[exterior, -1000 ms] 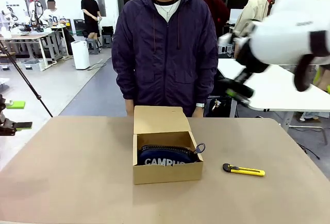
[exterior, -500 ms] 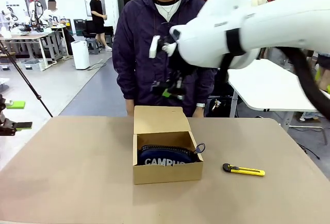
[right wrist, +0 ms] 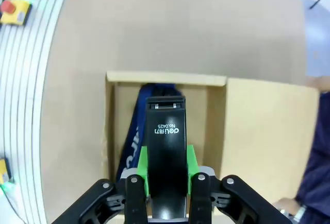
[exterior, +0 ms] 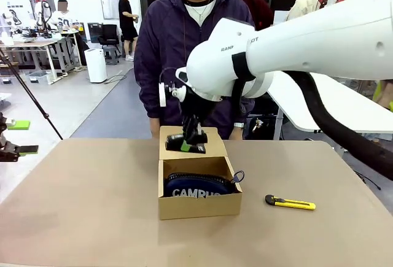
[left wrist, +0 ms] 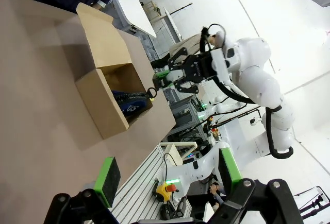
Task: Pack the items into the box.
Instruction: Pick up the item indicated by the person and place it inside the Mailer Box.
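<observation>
The brown cardboard box [exterior: 184,207] stands open at the table's middle, its flap lid [exterior: 187,133] raised at the far side. Inside lies the navy "CAMPUS" pouch [exterior: 196,187]. My right gripper [exterior: 187,144] hangs just above the box's far part, shut on the black stapler [exterior: 191,147]. In the right wrist view the stapler [right wrist: 166,141] sits between the green pads, over the box [right wrist: 165,78] and the pouch [right wrist: 135,131]. The yellow-and-black utility knife [exterior: 290,203] lies on the table right of the box. My left gripper [left wrist: 167,175] is open, far from the box [left wrist: 98,98].
A person in a dark jacket [exterior: 196,52] stands at the table's far edge, right behind the box. The big white right arm [exterior: 295,40] spans the upper right of the front view. Bare tabletop [exterior: 80,205] lies left of the box.
My right arm has swung in from the far right and come down over the box with the stapler in its grip. Box, pouch and knife have not moved.
</observation>
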